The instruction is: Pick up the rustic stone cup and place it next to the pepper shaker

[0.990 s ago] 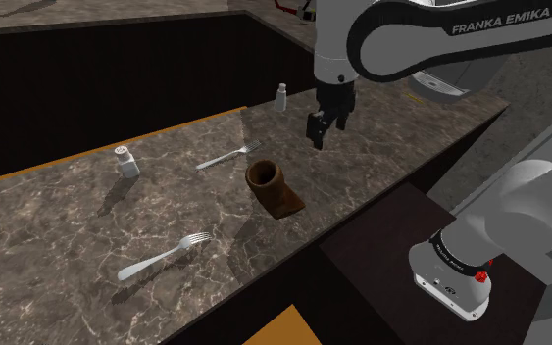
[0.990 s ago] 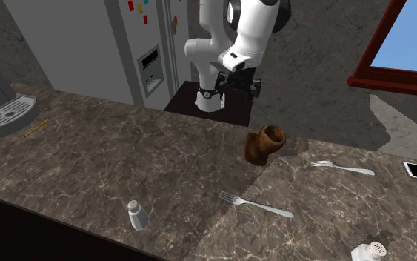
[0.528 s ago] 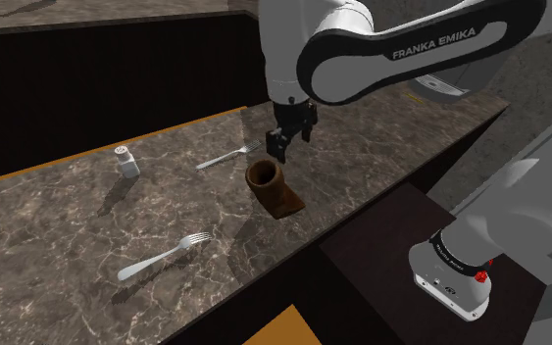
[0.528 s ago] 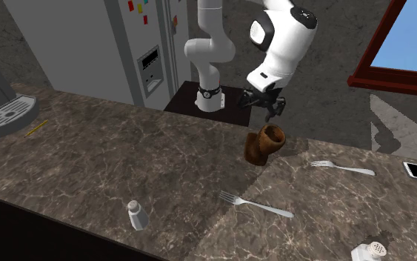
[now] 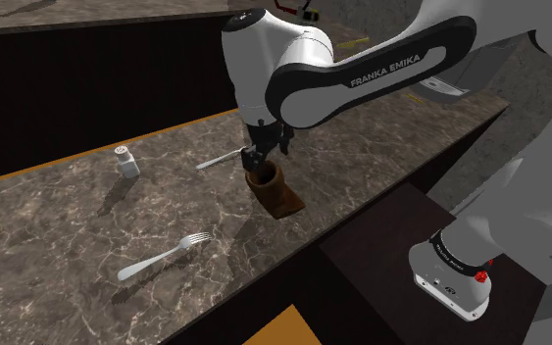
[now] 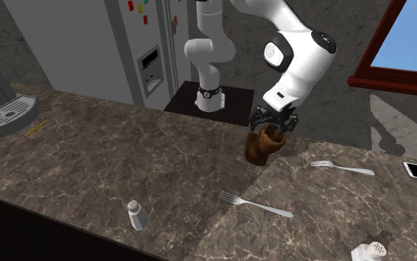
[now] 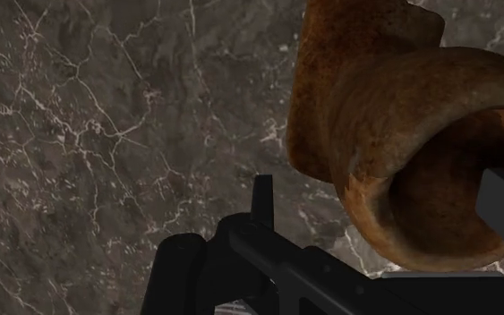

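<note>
My gripper (image 7: 384,201) is spread astride the rim of the brown cup (image 7: 393,107); I judge closing on that thick, uneven wall could twist it loose or topple it.

The black pincer (image 5: 256,155) hangs at the rim of the tilted, rough brown cup (image 5: 277,194) on the dark marbled counter (image 5: 48,216), with one fork (image 5: 223,157) just beside the pincer, another fork (image 5: 164,256) nearer the counter's front edge, and a white shaker (image 5: 126,162) well apart toward the left.
</note>
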Controlling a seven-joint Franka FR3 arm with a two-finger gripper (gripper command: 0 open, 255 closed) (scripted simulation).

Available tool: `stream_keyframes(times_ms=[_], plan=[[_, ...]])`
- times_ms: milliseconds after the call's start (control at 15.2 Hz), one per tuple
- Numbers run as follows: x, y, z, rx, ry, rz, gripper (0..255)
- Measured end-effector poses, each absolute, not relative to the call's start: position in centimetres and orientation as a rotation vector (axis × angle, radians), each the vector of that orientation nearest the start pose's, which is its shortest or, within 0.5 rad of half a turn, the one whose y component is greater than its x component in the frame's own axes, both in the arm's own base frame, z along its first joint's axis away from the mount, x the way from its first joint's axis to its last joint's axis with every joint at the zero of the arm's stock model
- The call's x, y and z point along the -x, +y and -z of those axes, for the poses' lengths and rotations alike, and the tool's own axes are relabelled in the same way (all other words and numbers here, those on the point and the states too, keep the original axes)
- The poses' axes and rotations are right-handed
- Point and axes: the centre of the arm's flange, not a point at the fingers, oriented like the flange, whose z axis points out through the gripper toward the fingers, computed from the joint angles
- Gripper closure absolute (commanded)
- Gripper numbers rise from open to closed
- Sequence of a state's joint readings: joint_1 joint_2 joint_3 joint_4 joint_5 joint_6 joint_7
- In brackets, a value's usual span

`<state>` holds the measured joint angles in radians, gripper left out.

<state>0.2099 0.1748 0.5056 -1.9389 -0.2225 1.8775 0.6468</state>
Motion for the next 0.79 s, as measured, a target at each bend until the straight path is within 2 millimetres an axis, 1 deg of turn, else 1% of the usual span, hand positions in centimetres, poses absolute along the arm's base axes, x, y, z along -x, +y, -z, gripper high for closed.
stream_keyframes(times_ms=[264,660,726,792], plan=[[-44.4,34.9,-37.0,3.353,-0.271,-0.148,0],[-44.4,34.9,-36.6,3.352,-0.271,-0.147,0],[-44.4,34.9,-36.6,3.352,-0.271,-0.147,255],[-44.4,34.9,-36.6,3.352,-0.271,-0.147,255]])
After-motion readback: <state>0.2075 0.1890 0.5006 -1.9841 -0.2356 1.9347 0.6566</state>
